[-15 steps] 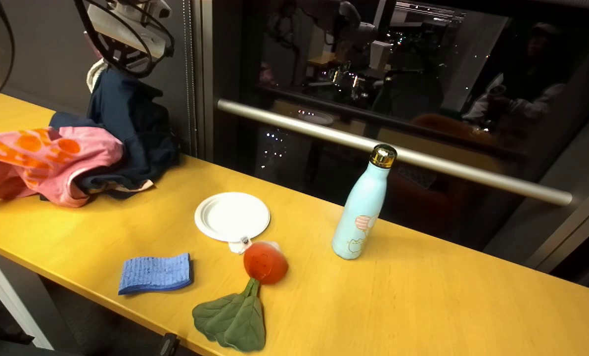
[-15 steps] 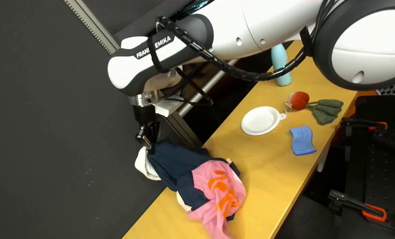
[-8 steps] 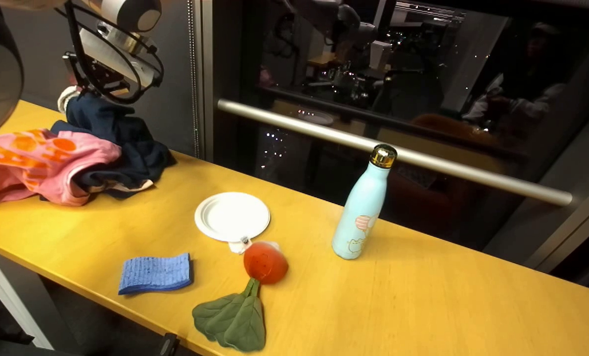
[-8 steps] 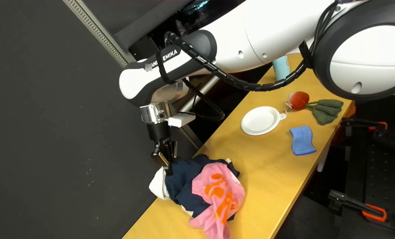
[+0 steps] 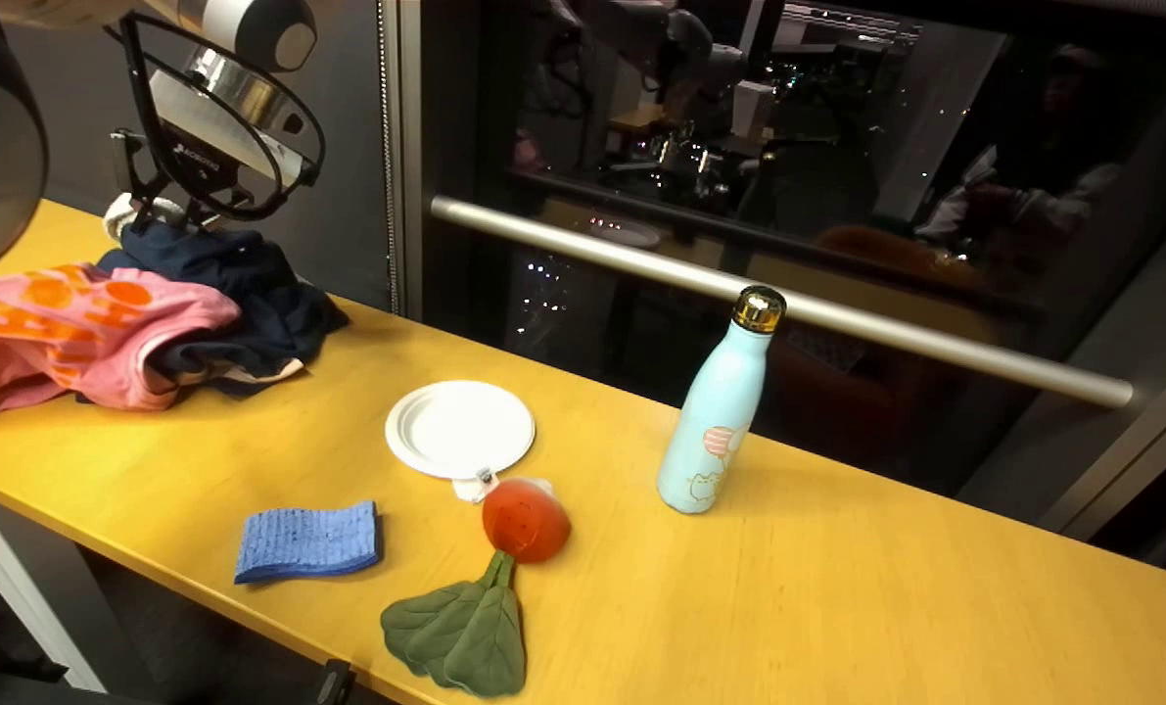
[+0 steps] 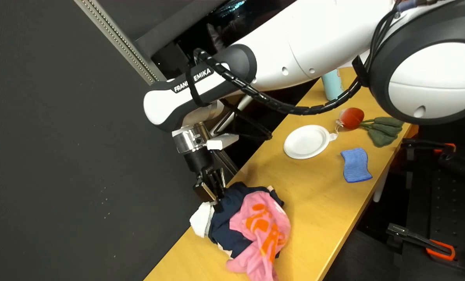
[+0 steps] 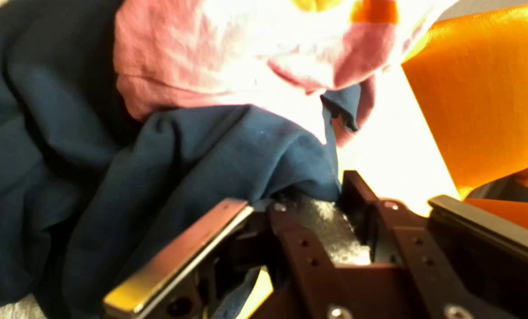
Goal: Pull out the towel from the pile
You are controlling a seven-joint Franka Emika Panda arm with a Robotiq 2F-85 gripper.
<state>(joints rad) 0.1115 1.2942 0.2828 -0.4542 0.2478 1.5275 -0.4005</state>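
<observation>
The cloth pile lies at the table's back edge. In an exterior view, a white towel (image 6: 202, 219) hangs beside a navy cloth (image 6: 228, 234), with a pink and orange cloth (image 6: 261, 224) on top. The pile also shows in an exterior view, with the navy cloth (image 5: 250, 279) and pink cloth (image 5: 132, 328). My gripper (image 6: 216, 203) points down at the border of white and navy. In the wrist view my gripper (image 7: 317, 195) has fingers close together, with navy fabric at the tips and greyish-white towel (image 7: 353, 253) between them. Exactly which layers are pinched is partly hidden.
A white plate (image 5: 460, 426), a blue cloth (image 5: 308, 540), a red vegetable toy with green leaves (image 5: 527, 519) and a light blue bottle (image 5: 720, 421) stand on the table (image 5: 817, 607). A dark wall panel (image 6: 80, 156) stands close behind the pile.
My gripper has moved down and towards the table with the fabric. The raised peak of navy cloth and the white towel have sunk lower onto the pile. The other table objects have not moved.
</observation>
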